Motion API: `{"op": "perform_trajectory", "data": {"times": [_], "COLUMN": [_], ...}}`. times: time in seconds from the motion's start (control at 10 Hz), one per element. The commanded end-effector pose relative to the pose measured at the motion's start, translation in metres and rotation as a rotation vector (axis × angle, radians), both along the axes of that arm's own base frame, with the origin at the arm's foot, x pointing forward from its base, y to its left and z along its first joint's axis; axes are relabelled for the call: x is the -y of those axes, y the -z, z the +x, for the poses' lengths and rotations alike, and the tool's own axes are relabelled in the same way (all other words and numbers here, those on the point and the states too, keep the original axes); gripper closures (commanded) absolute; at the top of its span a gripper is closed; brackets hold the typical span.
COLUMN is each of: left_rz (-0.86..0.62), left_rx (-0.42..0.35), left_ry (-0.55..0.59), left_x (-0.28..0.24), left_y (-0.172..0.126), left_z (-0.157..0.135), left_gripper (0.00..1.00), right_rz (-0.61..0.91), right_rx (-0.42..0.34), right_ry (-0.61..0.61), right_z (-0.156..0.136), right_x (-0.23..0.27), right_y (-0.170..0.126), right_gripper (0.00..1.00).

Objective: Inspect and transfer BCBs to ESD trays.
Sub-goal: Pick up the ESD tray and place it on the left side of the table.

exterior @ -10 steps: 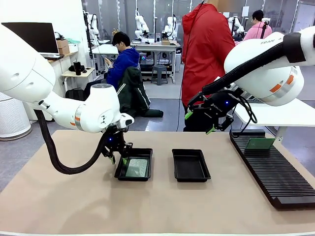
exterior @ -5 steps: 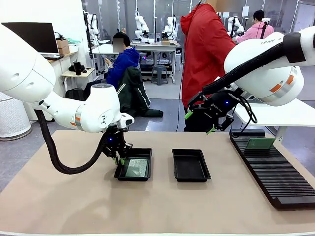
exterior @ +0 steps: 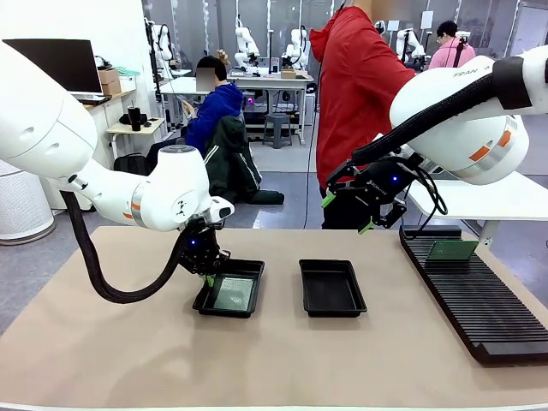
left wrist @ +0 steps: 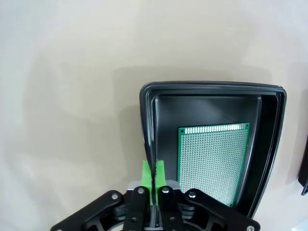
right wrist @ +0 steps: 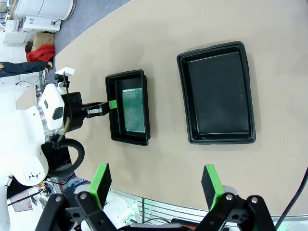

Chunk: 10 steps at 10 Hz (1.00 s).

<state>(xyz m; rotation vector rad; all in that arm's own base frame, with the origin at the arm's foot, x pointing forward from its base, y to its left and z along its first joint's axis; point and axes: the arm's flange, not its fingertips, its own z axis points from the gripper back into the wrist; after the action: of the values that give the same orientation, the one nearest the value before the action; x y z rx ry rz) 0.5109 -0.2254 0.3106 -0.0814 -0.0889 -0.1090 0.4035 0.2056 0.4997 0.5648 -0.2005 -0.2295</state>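
On tan tabletop (exterior: pixel 282 360) in lab, L fingers (left wrist: pixel 147 169) pinch ESD tray (left wrist: pixel 211 87) rim; R fingers (right wrist: pixel 102 179) wide.

Front across table (exterior: pixel 103 360); wrists above tray (left wrist: pixel 211 85)

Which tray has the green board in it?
On the beige table, find two shallow black plastic trays. Yours is the left tray, its rim pinched by the left gripper; it holds a thin green circuit board, while the right tray is empty.
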Motion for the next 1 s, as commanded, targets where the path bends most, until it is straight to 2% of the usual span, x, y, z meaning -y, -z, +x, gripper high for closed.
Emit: {"op": "perform_trajectory", "data": {"times": [0.0, 0.9], "left_rz": [-0.01, -0.002], "left_rx": [-0.004, -0.001], "left_ry": [-0.031, -0.003], "left_x": [0.0039, 0.0003], "left_y": [0.0013, -0.0002], "left_z": [0.0014, 0.0], "left_gripper": [1.0, 1.0], "right_rz": [-0.004, -0.004], "right_rx": [-0.009, -0.009], "right_ry": [0.017, 0.017], "right_z": [0.0026, 0.0026], "right_x": [-0.0023, -0.0023], "right_y": [0.0001, 0.0001], "right_gripper": [0.0, 0.0]}}
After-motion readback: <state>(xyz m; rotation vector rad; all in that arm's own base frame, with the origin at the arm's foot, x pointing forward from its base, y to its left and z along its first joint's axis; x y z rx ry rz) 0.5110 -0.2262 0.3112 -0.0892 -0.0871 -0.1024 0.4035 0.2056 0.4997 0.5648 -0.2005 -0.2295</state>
